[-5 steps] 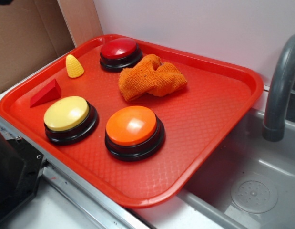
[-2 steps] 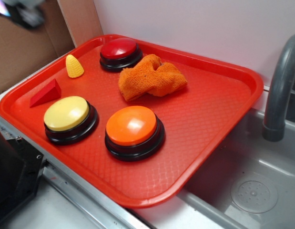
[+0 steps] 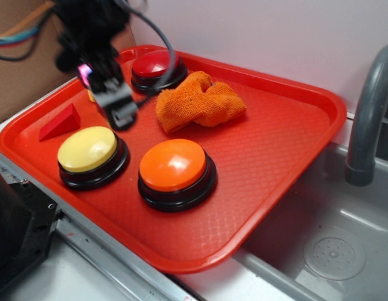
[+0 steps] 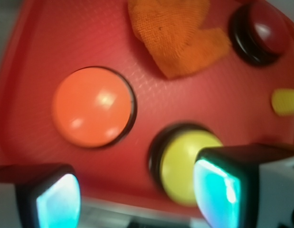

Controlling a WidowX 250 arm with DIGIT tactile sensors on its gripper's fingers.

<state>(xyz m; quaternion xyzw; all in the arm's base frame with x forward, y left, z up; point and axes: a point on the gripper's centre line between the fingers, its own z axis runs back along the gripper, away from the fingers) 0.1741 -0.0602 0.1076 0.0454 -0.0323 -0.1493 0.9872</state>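
- The grey sink (image 3: 331, 244), with its round drain, lies nearest at the lower right. A grey faucet (image 3: 369, 106) rises along its right side.
- The red tray (image 3: 288, 144) sits with one corner hanging over the sink. All the small things are on it.
- The orange push button (image 3: 173, 166), a dome on a black base, stands toward the tray's near edge with nothing touching it.
- The yellow push button (image 3: 87, 149) stands just left of the orange push button, apart from it. In the wrist view it shows low between the two fingers, closer to the one on the picture's right.
- The red wedge block (image 3: 59, 122) lies just beyond the yellow push button, near the tray's left rim.
- The pincer (image 3: 121, 111) hangs blurred in the air over the bare patch between the yellow push button and the red push button (image 3: 155, 64). Its fingers (image 4: 218, 190) stand wide apart, with nothing between them and touching nothing.
- The crumpled orange cloth (image 3: 200, 100) lies to the right of the pincer, just beside the red push button. Whether cloth and button touch cannot be told.
- The yellow toy corn (image 4: 284, 101) lies past the yellow push button and is mostly hidden behind the pincer in the exterior view.
- The red push button sits in the tray's far corner, with the pale wall behind it.
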